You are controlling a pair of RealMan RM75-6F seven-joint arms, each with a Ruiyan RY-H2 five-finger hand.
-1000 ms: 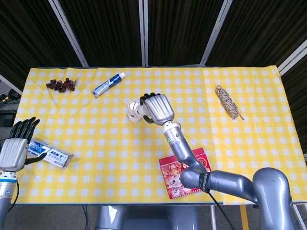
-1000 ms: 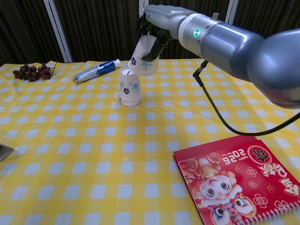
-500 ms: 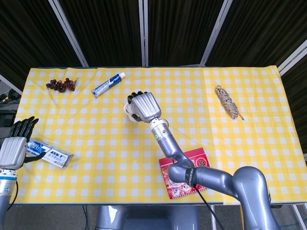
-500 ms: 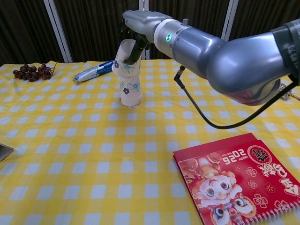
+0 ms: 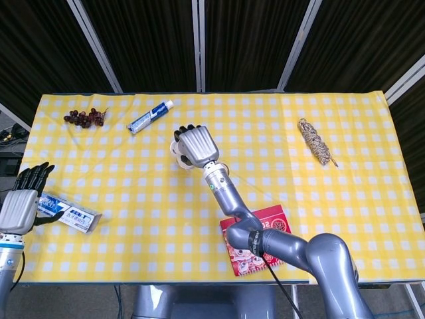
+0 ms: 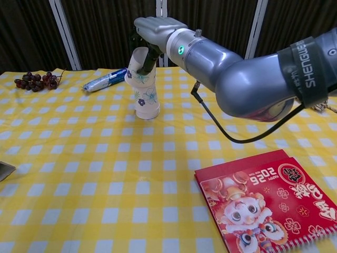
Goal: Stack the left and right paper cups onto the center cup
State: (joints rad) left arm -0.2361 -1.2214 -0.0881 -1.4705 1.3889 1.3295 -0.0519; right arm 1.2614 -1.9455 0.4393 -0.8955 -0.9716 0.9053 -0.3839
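Note:
In the chest view my right hand (image 6: 157, 30) grips a floral paper cup (image 6: 140, 65) from above. The cup is tilted, and its lower end meets the top of the center cup (image 6: 148, 103), which stands on the yellow checked cloth. Seen from the head camera, the right hand (image 5: 197, 145) covers most of both cups, and only a white edge of the cups (image 5: 176, 151) shows at its left. My left hand (image 5: 20, 205) is far off at the table's left edge, fingers spread and holding nothing, beside a toothpaste box (image 5: 72, 214).
Grapes (image 5: 84, 117) and a toothpaste tube (image 5: 149, 117) lie at the back left. A coil of rope (image 5: 315, 141) lies at the back right. A red notebook (image 6: 268, 197) sits at the front right, under my right forearm in the head view.
My right hand has carried the held cup leftward, from right of the center cup to directly over it, and lowered it onto that cup's top. The left hand has barely moved.

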